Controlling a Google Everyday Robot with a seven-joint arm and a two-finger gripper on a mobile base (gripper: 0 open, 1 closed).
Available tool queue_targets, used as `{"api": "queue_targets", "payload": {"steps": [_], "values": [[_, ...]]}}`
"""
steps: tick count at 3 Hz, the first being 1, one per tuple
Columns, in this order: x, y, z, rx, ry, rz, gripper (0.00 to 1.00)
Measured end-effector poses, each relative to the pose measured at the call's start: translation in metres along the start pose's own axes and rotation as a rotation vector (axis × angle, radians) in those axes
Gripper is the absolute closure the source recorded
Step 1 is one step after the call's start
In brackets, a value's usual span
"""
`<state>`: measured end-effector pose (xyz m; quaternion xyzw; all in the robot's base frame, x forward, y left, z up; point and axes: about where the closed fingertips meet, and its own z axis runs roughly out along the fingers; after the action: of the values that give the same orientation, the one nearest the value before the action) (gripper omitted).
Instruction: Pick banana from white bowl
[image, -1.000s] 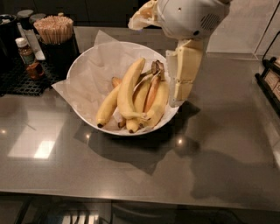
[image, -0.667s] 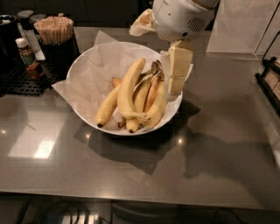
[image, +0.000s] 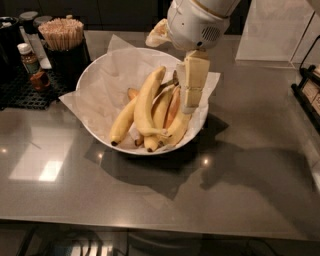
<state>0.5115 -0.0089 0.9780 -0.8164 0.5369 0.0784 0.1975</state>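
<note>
The white bowl (image: 90, 76), lined with crinkled white paper, stands on the grey counter at centre left. Several bananas lie in it. The banana (image: 143, 105) is the thick, strongly curved yellow one in the middle, with its thin stem pointing to the lower right. A slimmer banana (image: 122, 122) lies left of it, and a brown-streaked one (image: 172, 107) and other yellow ones lie to its right. My gripper (image: 191, 102) hangs down from the white wrist over the right side of the bowl. It is above the right-hand bananas, just right of the banana, and hides parts of them.
A black holder of wooden sticks (image: 62, 32) and a small bottle (image: 29, 57) stand on a black mat (image: 20, 87) at the left. A black rack (image: 307, 92) is at the right edge. A pale panel (image: 272, 30) stands at the back right.
My gripper has moved a little left, from the bowl's right rim to above the right-hand bananas. The bananas and the bowl have not moved.
</note>
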Motion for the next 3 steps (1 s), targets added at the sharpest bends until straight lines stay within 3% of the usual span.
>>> {"api": "queue_targets", "payload": {"steps": [1, 3], "values": [[-0.008, -0.001, 0.005, 0.005, -0.025, -0.046, 0.00], [-0.056, -0.009, 0.036, -0.109, -0.138, -0.382, 0.00]]}}
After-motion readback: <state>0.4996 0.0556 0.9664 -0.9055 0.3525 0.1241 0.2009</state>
